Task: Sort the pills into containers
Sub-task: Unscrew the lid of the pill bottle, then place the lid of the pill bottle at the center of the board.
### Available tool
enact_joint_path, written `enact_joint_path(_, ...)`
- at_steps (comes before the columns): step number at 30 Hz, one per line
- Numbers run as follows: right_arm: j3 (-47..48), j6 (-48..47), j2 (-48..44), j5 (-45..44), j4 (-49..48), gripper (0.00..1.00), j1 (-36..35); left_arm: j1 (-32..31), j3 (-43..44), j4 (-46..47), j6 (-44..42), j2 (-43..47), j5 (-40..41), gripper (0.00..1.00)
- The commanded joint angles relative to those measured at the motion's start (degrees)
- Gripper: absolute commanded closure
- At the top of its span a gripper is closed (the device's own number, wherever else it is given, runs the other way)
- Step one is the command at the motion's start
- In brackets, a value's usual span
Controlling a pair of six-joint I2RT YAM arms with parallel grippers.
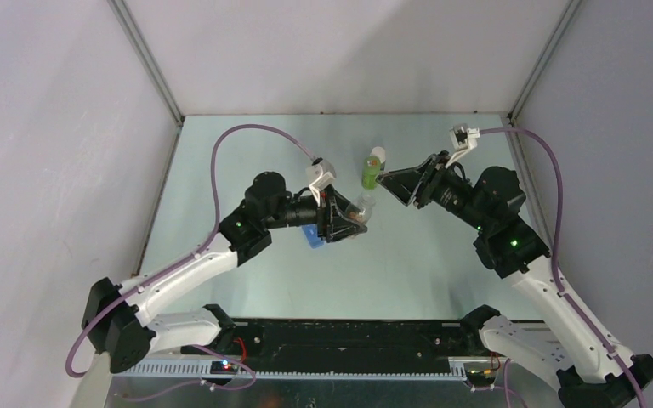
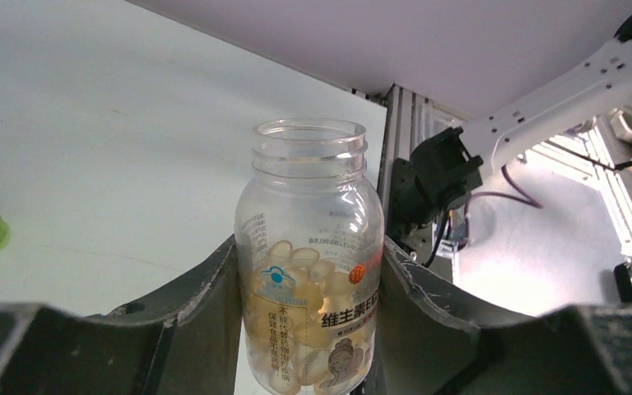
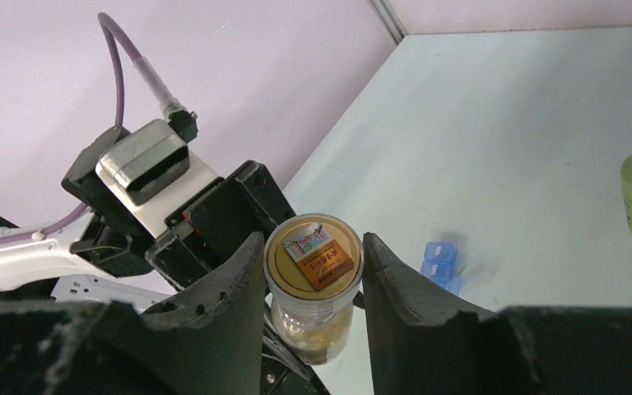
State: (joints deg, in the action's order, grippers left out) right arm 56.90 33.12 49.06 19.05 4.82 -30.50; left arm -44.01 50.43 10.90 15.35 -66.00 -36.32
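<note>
Gaping clear bottle [image 2: 309, 247], yellow softgels [image 2: 300, 296]

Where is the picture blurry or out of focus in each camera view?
Left wrist view: pill bottle sharp and its label readable, the left gripper's fingers dark and soft in front. Right wrist view: blue pill box slightly smeared, right gripper's fingers soft. Top view: evenly lit, no harsh glare, everything small.

Centre blocked: left gripper [image 1: 349, 219] clamps clear bottle [image 2: 309, 247]. Green bottle [image 1: 371, 172] just far of it, right gripper [image 3: 313, 247] closing off the right, blue pill box [image 1: 312, 238] near-left. Table [image 1: 425, 272] open far-left, far-right, near-right.
</note>
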Motion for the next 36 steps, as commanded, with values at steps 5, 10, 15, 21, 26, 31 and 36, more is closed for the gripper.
enact_joint_path(5,0.6,-1.0,0.2,-6.9,2.6,0.87,1.1,0.2,-0.7,-6.0,-6.6,4.1,7.0,1.00)
enact_joint_path(10,-1.7,-8.6,1.6,-25.7,13.4,0.87,1.1,0.2,0.0,-14.2,-10.4,4.8,15.4,1.00)
enact_joint_path(15,-8.5,-11.0,4.7,-34.7,13.5,0.86,1.3,0.2,-0.7,-17.7,-12.4,4.8,21.0,1.00)
enact_joint_path(21,-16.0,-11.5,13.5,-39.1,5.0,0.86,1.3,0.2,-1.0,-17.6,-12.7,3.7,22.1,1.00)
enact_joint_path(26,-20.3,-12.6,20.5,-40.4,-3.1,0.84,1.3,0.2,-1.6,-16.9,-13.0,3.2,20.7,1.00)
enact_joint_path(31,-22.1,-12.8,25.9,-41.6,-8.5,0.83,1.2,0.2,-1.3,-17.5,-13.1,2.4,19.9,1.00)
enact_joint_path(36,-24.0,-13.1,28.1,-40.8,-10.9,0.67,1.0,0.2,-1.3,-17.8,-12.9,1.9,20.8,1.00)
